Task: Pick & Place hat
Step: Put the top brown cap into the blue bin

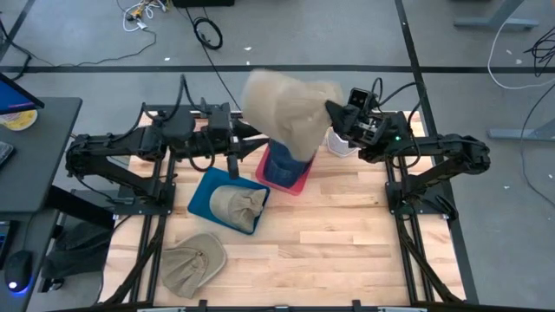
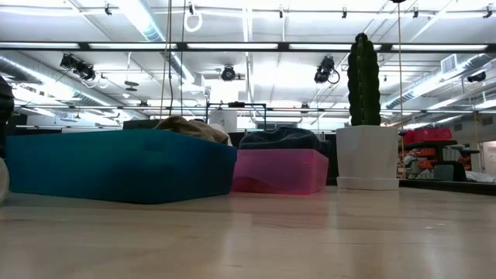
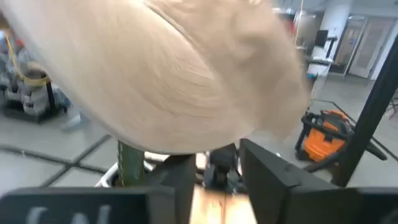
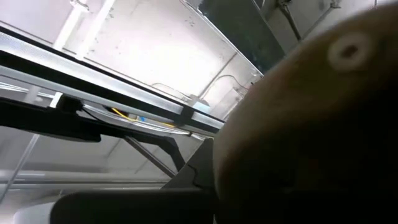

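High view showed the right gripper (image 1: 334, 111) with jaws clamped on a tan hat (image 1: 286, 108) above the pink bin (image 1: 284, 176), left gripper's (image 1: 260, 130) jaws' state unclear.

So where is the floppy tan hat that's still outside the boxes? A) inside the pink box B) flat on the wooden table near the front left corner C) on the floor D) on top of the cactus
B: the high view shows a floppy tan hat lying flat on the wooden table, in front of the blue box.
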